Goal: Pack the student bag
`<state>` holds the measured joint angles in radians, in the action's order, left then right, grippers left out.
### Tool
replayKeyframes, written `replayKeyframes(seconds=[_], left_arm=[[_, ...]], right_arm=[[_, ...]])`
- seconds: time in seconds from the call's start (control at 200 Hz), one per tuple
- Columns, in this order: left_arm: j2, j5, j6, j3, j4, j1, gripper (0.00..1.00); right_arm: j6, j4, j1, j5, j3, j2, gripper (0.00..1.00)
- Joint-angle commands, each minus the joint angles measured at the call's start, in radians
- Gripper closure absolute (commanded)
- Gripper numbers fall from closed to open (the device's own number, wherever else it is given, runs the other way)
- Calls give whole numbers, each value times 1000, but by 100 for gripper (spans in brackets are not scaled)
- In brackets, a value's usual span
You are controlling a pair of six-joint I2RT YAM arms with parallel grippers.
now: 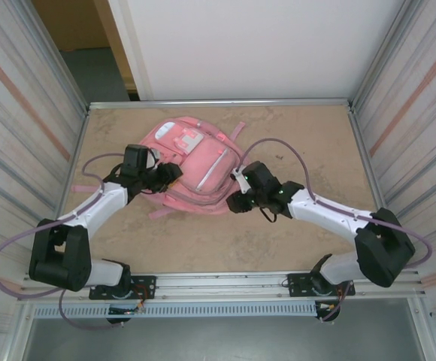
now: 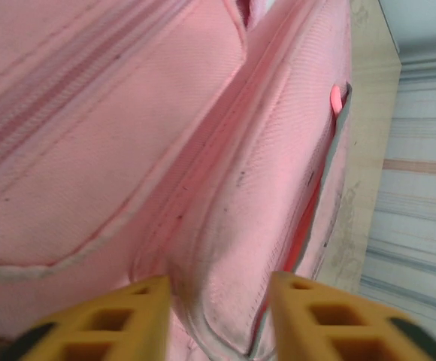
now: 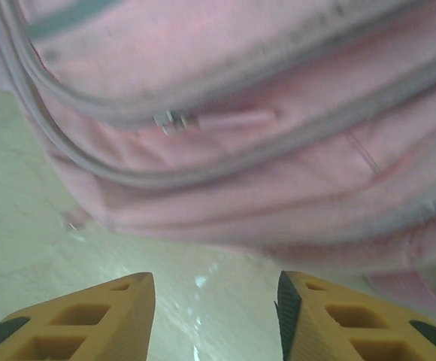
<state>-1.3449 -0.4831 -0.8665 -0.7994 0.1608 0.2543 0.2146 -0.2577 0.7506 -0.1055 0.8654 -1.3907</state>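
Observation:
The student bag (image 1: 192, 162) is a pink backpack with white patches, lying flat in the middle of the table. My left gripper (image 1: 174, 174) is at its left side. In the left wrist view a puffy fold of the student bag (image 2: 233, 226) with grey trim fills the gap between the yellow fingers (image 2: 139, 316), but the left gripper (image 2: 219, 282) is open, not shut on it. My right gripper (image 1: 237, 199) hovers at the bag's near right edge. In the right wrist view the right gripper (image 3: 216, 278) is open over bare table, just short of the bag's side, where a metal zipper slider (image 3: 171, 120) with a pink pull sits.
The tan tabletop (image 1: 225, 241) is framed by a metal rim and corrugated side walls (image 1: 22, 128). A pink strap (image 1: 160, 213) trails from the bag's near side. Purple cables loop off both arms.

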Motion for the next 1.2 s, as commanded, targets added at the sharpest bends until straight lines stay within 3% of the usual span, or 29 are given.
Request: replayKeyframes(seconds=[0.0, 0.095, 0.18, 0.321, 0.526, 0.767, 0.957, 1.193], left_arm=[[88, 20, 9, 0, 93, 6, 51], [215, 160, -138, 93, 122, 84, 46], [303, 341, -255, 140, 125, 227, 40], [285, 574, -305, 101, 147, 389, 40], [119, 636, -399, 62, 80, 462, 44], [-5, 682, -388, -48, 36, 474, 54], [-14, 963, -448, -109, 123, 631, 60], [-91, 908, -534, -80, 68, 639, 55]], right_arm=[[-55, 3, -39, -62, 73, -56, 51], [-49, -4, -63, -49, 104, -80, 51], [-42, -2, -77, -45, 109, -85, 50], [-29, 0, -78, -30, 107, -81, 49], [15, 22, -76, -32, 86, -61, 47], [46, 35, -67, -41, 56, -35, 47], [52, 30, -66, -32, 37, -18, 47], [52, 28, -65, -26, 29, -24, 46]])
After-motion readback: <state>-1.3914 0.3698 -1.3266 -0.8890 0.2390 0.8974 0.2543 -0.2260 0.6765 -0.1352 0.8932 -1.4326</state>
